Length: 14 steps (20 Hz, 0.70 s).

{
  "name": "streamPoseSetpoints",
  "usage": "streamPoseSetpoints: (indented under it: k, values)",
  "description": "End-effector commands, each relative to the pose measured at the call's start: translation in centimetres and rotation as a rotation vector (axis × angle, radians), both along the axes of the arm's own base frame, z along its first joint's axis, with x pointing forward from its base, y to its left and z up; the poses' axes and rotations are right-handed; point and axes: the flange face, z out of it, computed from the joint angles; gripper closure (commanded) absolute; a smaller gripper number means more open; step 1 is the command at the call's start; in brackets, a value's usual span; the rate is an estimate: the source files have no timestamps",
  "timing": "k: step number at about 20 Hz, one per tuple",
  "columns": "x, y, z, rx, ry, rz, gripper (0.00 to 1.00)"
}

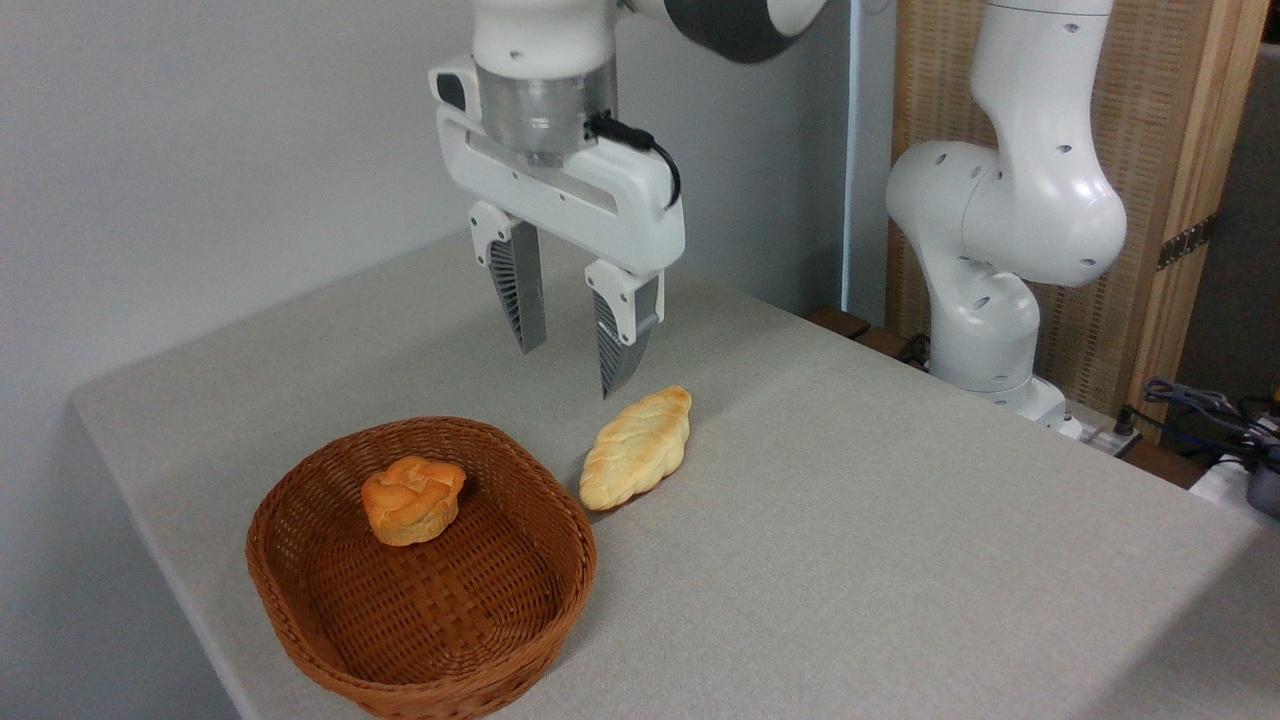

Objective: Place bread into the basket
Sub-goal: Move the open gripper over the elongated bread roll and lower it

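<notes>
The bread [636,447], a pale-golden braided loaf with tapered ends, lies on the grey table just right of the basket. The basket [300,590] is a shallow oval of reddish-brown wicker near the table's front left. My gripper [567,372] hangs open above the table, its fingers pointing down with nothing between them. It sits above and a little left of the loaf's far end, clear of the loaf and the basket.
A small round orange-brown bun [412,499] sits inside the basket toward its back. The arm's white base [1000,250] stands at the table's far right. Cables and a wooden panel lie beyond the right edge.
</notes>
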Motion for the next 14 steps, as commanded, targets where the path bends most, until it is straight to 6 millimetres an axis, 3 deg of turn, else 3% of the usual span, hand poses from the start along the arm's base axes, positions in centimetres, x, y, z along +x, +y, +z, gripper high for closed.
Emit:
streamPoseSetpoints:
  k: [1,3,6,8,14]
  values:
    - [-3.4,-0.5,-3.2,-0.037,-0.038,0.062,0.00]
    - [-5.1,-0.9,-5.3,-0.065,-0.059,0.080,0.00]
    - [-6.4,-1.8,-6.9,-0.057,-0.053,0.064,0.00]
    - [-6.8,-2.8,-7.9,-0.038,-0.038,0.038,0.00]
    - [-7.3,-3.1,-9.5,-0.028,-0.023,0.030,0.00]
